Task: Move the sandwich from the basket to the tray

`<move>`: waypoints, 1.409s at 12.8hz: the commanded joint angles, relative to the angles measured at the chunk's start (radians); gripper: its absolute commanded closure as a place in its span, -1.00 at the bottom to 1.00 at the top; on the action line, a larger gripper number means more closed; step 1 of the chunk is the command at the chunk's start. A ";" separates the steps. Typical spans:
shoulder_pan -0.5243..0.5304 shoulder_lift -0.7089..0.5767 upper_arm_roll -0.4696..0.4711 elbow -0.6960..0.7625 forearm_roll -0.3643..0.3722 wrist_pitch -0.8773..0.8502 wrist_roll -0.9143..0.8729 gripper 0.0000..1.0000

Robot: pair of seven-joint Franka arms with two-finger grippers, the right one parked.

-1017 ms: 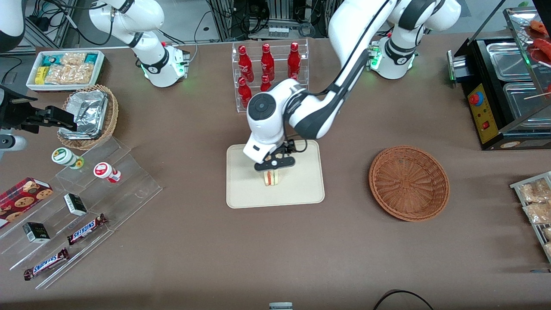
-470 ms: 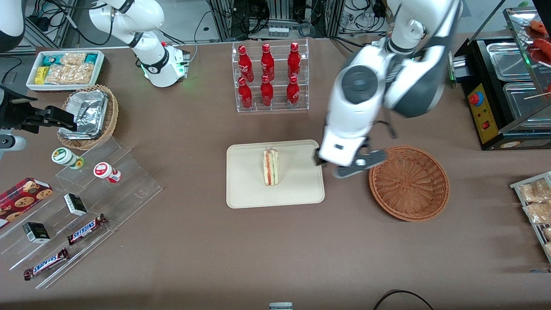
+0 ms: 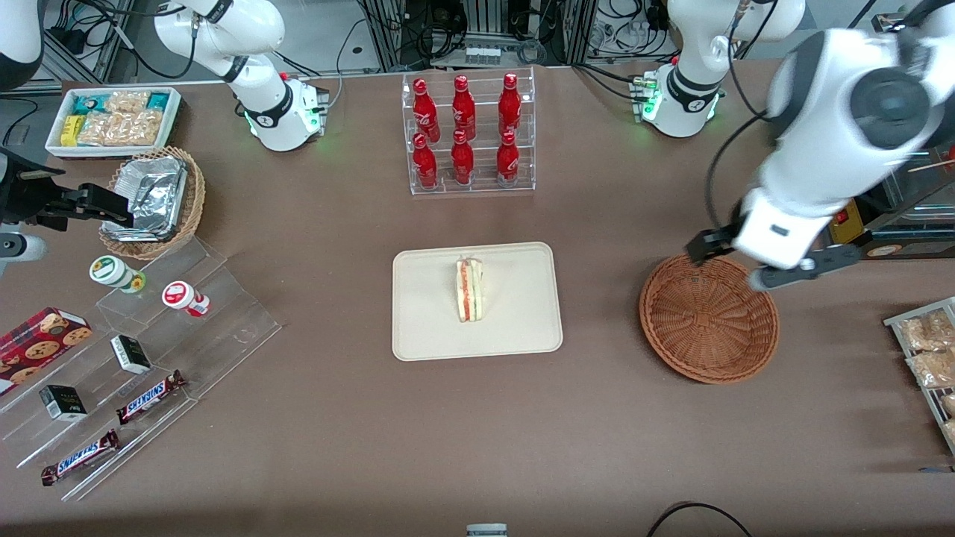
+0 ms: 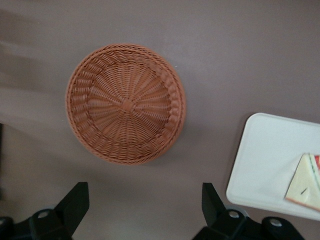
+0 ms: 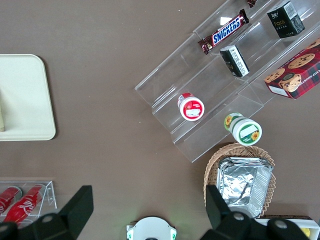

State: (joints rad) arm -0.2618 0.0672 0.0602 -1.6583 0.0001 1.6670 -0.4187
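The end effector [image 3: 772,270], fingers spread and empty, has swung away to hover above the round reddish-brown wicker basket [image 3: 709,317]. The wrapped triangular sandwich [image 3: 470,289] now lies released on the cream rectangular tray [image 3: 515,335] mid-desk; the placement looks complete.

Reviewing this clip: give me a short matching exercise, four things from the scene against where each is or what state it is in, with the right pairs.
Things:
1. sandwich
2. basket
3. gripper
4. bottles

Places or states:
A. empty, toward the working arm's end of the table
B. standing in a clear rack, farther from the front camera than the tray
C. lying on the tray
D. open, holding nothing, up over the basket's rim

Pairs: 1-C, 2-A, 3-D, 4-B
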 commanded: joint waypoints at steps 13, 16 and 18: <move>0.202 -0.055 -0.011 0.081 -0.047 -0.188 0.346 -0.99; 0.202 -0.053 -0.014 0.084 -0.032 -0.190 0.359 -0.99; 0.202 -0.050 -0.017 0.088 -0.023 -0.187 0.363 -0.99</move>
State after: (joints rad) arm -0.0645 0.0196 0.0560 -1.5856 -0.0293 1.4950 -0.0695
